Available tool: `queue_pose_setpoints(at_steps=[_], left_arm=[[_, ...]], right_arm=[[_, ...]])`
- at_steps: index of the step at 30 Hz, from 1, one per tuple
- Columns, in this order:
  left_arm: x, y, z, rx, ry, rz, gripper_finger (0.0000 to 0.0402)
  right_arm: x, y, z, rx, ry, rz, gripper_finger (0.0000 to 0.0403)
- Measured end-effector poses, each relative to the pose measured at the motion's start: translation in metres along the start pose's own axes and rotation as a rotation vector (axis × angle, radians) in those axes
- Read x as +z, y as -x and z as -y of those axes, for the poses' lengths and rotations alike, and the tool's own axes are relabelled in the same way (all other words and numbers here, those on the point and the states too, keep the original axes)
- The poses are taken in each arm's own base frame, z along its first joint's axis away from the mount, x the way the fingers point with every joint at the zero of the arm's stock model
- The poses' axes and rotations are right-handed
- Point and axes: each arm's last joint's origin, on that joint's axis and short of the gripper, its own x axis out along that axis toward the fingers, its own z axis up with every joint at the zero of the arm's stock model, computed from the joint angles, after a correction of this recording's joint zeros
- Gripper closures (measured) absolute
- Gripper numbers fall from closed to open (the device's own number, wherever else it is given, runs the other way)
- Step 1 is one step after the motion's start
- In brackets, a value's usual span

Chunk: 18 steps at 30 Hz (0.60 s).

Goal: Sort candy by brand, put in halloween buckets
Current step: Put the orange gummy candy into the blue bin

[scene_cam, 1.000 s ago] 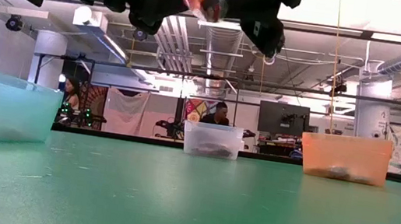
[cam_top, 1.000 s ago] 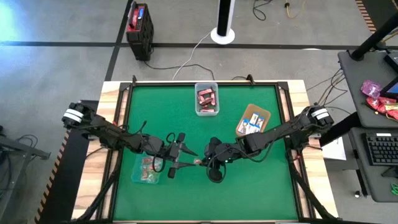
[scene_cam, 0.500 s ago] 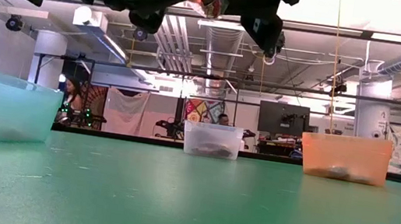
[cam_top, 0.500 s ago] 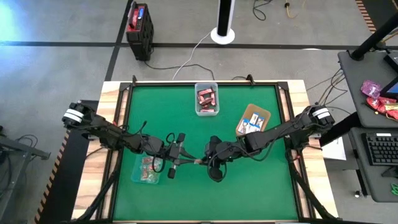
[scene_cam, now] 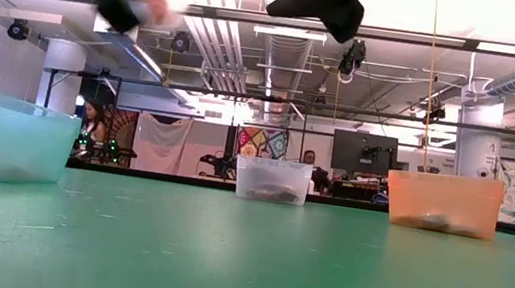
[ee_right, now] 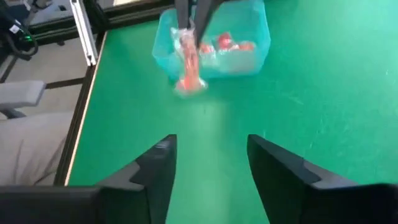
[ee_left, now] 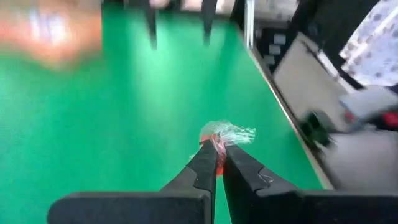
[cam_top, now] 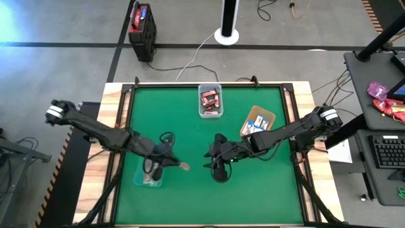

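A clear-pinkish wrapped candy [ee_left: 219, 138] hangs over the green table, with my left gripper [ee_left: 214, 148] shut on it. In the high view that gripper [cam_top: 175, 164] is just right of the teal tub [cam_top: 149, 175], which holds a few like candies. My right gripper [cam_top: 207, 159] stands open and empty a short way to the candy's right, facing it [ee_right: 189, 70]. The clear tub [cam_top: 210, 100] at the far middle holds dark red candies. The brown tray [cam_top: 257, 121] holds blue-and-white ones. My left gripper pinches one end of the candy's wrapper [ee_left: 217, 149] between its two fingertips. The fingers [ee_right: 184, 18] come from the table's left, slanting down, in line with the candy. The rest of the candy sticks out beyond the tips, lifted clear of the table.
Bare green mat [cam_top: 247, 190] lies along the near side and between the tubs. A black rail [cam_top: 292, 120] frames the mat. A black-and-red box [cam_top: 142, 28] stands on the floor beyond the table. People sit in the room behind [scene_cam: 281, 152].
My left gripper has shut on the candy that my right gripper held out, then drawn back with it toward the table's left edge and the teal tub. My right gripper has opened and let go of the candy.
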Motion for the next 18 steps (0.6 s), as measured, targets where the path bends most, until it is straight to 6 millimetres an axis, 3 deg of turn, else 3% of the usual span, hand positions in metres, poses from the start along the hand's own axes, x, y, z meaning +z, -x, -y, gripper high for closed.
queue_pose_setpoints(at_steps=[4,9,13,18], left_arm=[[0.007,0.035,0.012,0.040,0.315,-0.232,0.0401],[-0.005,0.063,0.021,0.361,0.413,-0.539,0.0401],[-0.019,0.063,0.021,0.533,0.424,-0.704,0.0400],[-0.028,0.049,0.020,0.577,0.398,-0.744,0.0363]], right_arm=[[0.005,0.001,0.004,-0.008,0.027,0.013,0.0197],[0.005,-0.001,0.010,-0.024,0.043,0.013,0.0193],[0.004,-0.002,0.012,-0.030,0.044,0.006,0.0193],[0.004,-0.002,0.012,-0.029,0.086,0.007,0.0193]])
